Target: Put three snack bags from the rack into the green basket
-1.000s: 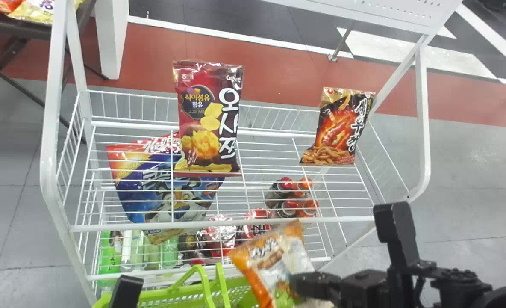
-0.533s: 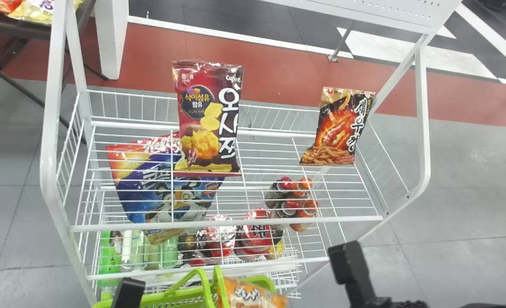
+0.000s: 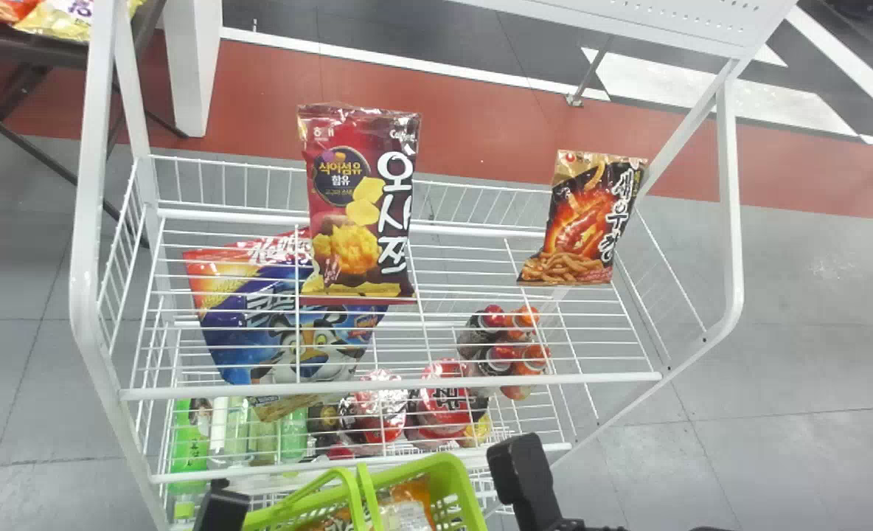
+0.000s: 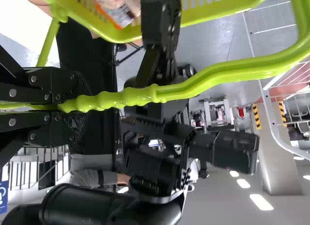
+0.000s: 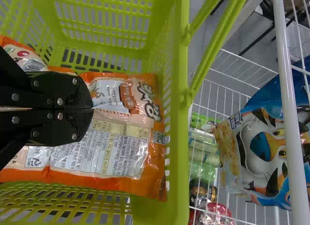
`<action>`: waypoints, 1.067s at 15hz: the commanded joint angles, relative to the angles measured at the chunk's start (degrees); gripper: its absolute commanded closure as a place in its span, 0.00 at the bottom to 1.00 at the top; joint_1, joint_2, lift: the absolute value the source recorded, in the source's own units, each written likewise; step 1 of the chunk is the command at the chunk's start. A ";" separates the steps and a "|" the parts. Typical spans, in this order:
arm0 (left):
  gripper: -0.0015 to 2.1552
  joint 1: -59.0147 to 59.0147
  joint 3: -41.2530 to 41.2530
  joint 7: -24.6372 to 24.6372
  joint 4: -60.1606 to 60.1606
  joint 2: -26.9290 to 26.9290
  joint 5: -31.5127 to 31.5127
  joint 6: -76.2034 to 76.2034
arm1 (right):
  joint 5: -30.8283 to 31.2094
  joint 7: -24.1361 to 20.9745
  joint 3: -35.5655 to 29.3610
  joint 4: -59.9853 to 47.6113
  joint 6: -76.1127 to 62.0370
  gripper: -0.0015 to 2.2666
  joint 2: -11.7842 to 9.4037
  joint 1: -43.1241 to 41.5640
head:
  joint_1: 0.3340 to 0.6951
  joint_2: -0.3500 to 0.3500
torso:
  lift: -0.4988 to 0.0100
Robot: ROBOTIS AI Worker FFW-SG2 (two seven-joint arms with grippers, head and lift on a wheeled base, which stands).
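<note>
White rack (image 3: 392,386): stands across from me; its near rail runs just beyond the basket, and grey floor extends past its right side.
Green basket (image 3: 447,462): near side of the rack, open at the top, rim and walls around the right gripper's load.
Right gripper (image 3: 519,468): at my basket's right in the head view, aimed down inside it; fingers pressed together on a bag, with the basket wall near the bag's end.
Left gripper (image 3: 220,509): at the basket's left, closed around its handle (image 4: 131,97), which runs out straight from between the fingers.
Cereal bag (image 3: 289,332): on a lower level, seen through the wires.
Red snack bag (image 3: 359,203): on the top shelf, left of centre.
Orange snack bag (image 5: 126,155): in the basket, pinched by my right fingers.
Black snack bag (image 3: 588,221): top shelf, right end, open wirework between it and the red one.
</note>
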 commanded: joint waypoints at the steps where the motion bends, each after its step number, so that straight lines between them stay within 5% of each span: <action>1: 0.54 0.01 -0.07 -0.04 -0.06 -0.15 0.00 0.07 | 0.25 -0.56 -0.29 0.66 -2.72 0.65 -0.15 -0.18 | 1.00 0.00 | 0.98; 2: 0.54 0.01 0.02 -0.04 -0.06 -0.15 -0.09 0.07 | 0.34 -0.48 -1.17 -0.22 -2.19 0.20 -0.32 0.00 | 1.00 0.00 | 0.98; 3: 0.54 0.01 0.02 -0.04 -0.06 -0.15 -0.09 0.07 | 0.25 -0.04 -2.31 -1.72 -0.26 0.00 -0.50 0.18 | 1.00 0.00 | 0.98; 10: 0.54 -0.08 0.28 -0.13 -0.06 -0.15 -0.36 0.07 | -5.81 3.92 -11.72 -6.90 1.68 0.03 1.52 0.62 | 1.00 0.00 | 0.98; 16: 0.54 -0.34 -0.07 -0.48 0.29 -0.15 -0.36 0.07 | -8.36 3.83 -20.77 0.48 -33.30 0.06 3.90 -3.34 | 1.00 0.00 | 0.98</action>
